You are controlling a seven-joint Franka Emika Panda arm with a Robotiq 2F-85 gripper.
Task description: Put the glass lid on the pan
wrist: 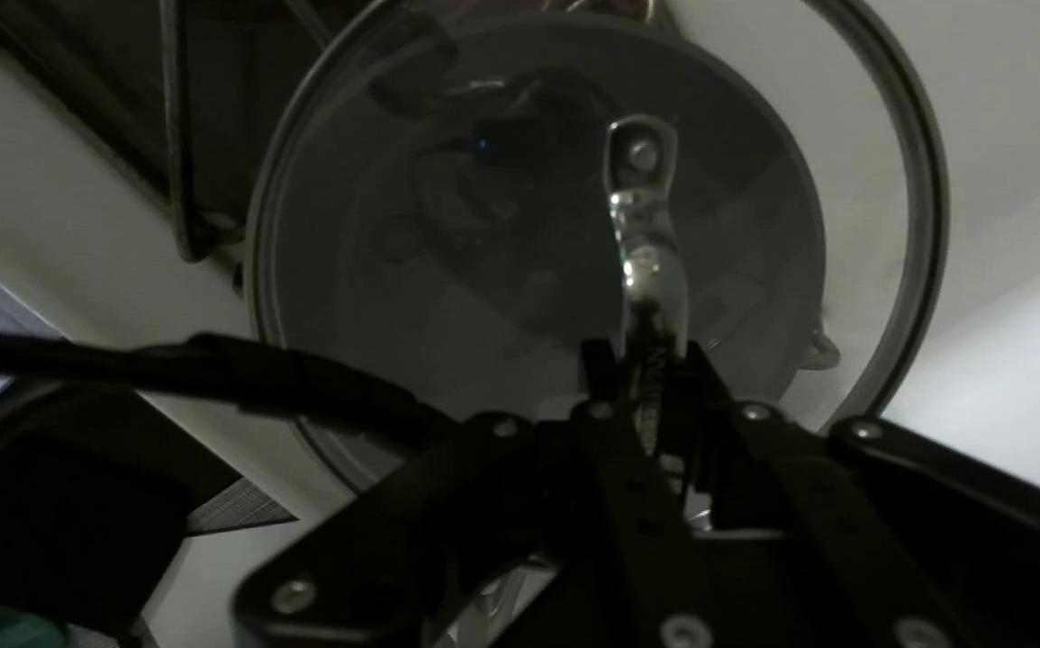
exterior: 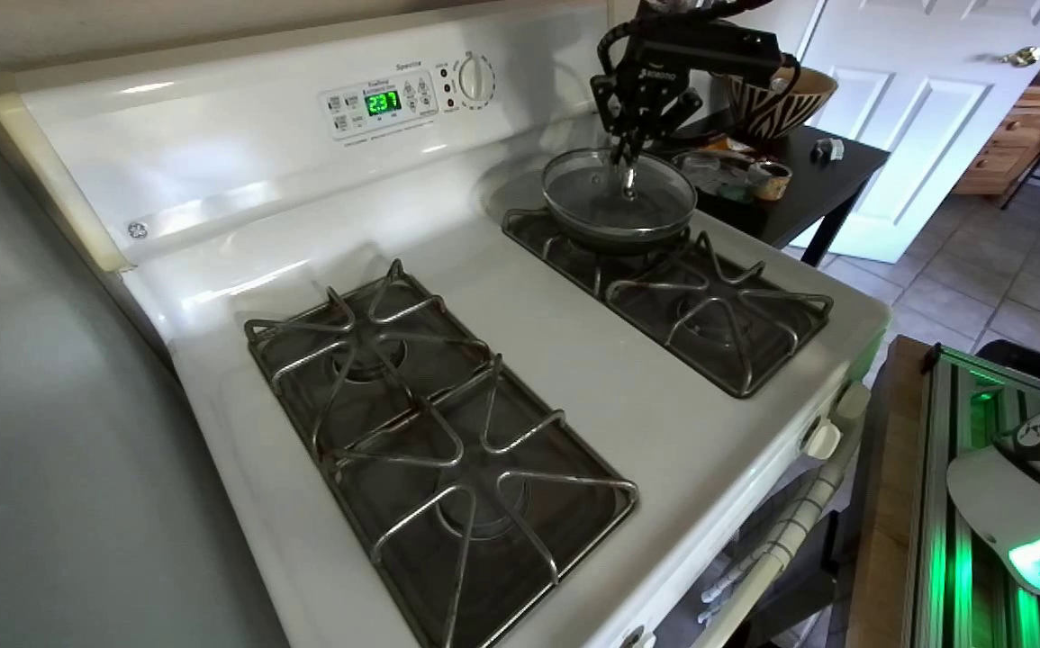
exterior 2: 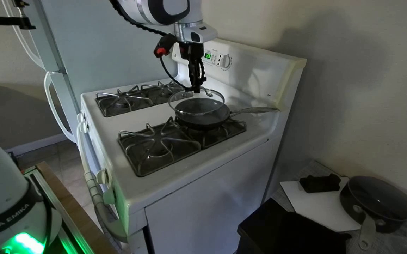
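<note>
The clear glass lid [exterior: 578,193] with its metal rim hangs level just above the dark pan [exterior: 632,243] in both exterior views. My gripper [exterior: 629,162] is shut on the lid's arched metal handle, which shows between the fingers in the wrist view [wrist: 650,270]. In an exterior view the lid [exterior 2: 177,102] sits apart from the pan [exterior 2: 210,121] and somewhat off to one side of it. The pan rests on a rear burner grate, its handle [exterior 2: 256,110] pointing away to the side. In the wrist view the pan's inside shows through the glass.
The stove's back panel [exterior: 258,135] rises close behind the pan. A front grate [exterior: 722,315] lies before it, and more grates [exterior: 474,468] on the far side. A dark table holds a patterned bowl [exterior: 794,99]. Another pot [exterior 2: 376,201] stands beside the stove.
</note>
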